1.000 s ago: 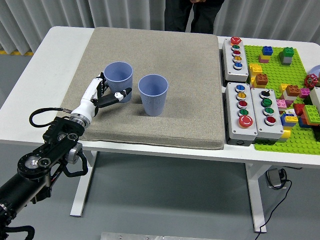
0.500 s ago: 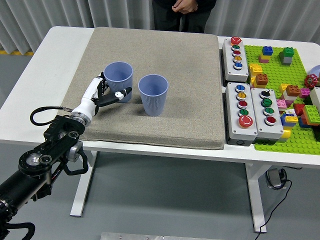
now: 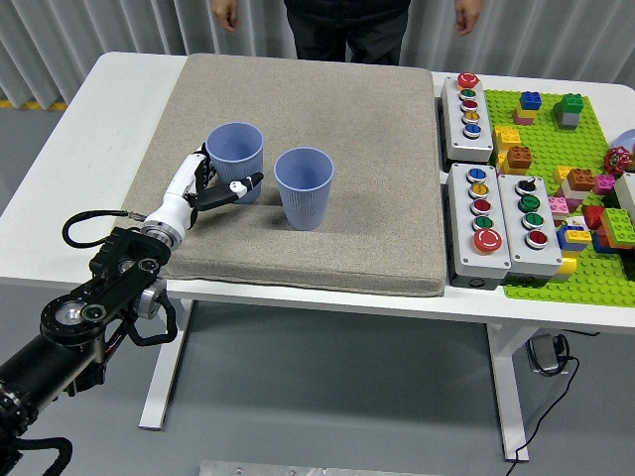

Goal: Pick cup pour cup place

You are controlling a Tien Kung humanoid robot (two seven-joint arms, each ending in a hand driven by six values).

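Head view, left hand [image 3: 206, 185] open beside left cup [image 3: 235, 157], right cup [image 3: 304, 186] apart

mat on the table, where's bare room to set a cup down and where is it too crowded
The grey mat is bare across its far half, behind both cups, and along its right side up to the button boxes. Its front strip right of the right cup is also free. It is crowded at the left, where the left hand sits at the left cup, and off the mat on the green brick plate.
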